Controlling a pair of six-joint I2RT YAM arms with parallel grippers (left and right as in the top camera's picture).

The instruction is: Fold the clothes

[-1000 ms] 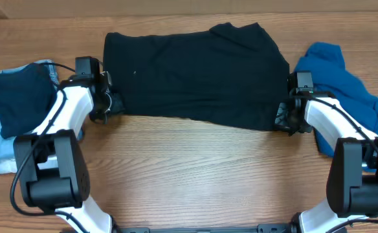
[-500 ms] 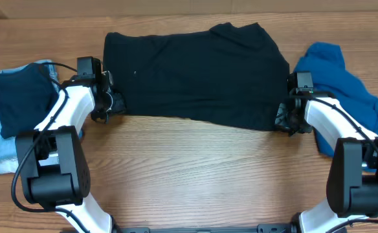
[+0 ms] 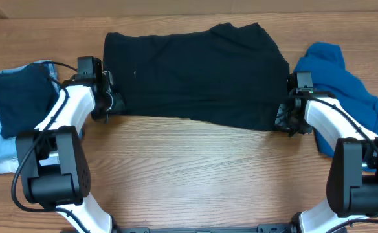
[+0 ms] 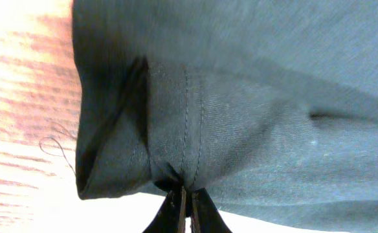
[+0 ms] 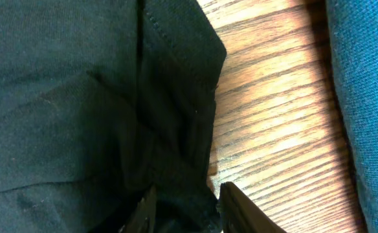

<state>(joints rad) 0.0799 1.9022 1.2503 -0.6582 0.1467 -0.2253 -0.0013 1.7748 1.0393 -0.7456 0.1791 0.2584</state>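
the black shirt (image 3: pixel 195 74) lies spread flat toward 12 o'clock on the wooden table (image 3: pixel 195 175). the left gripper (image 4: pixel 186 202) is pinched tight on the hem at the shirt's 8 o'clock corner. the right gripper (image 5: pixel 184 210) is over the cloth at the 4 o'clock corner (jaws part open, not gripping). the thin left pinch could slip on lifting and skew the fold. the right arm's sweep could snag the teal-blue garment (image 3: pixel 341 84) just beside it at 3 o'clock.

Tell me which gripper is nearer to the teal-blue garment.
Right. The right gripper is part open over the black shirt beside the teal-blue garment; the left gripper holds the shirt's opposite edge.
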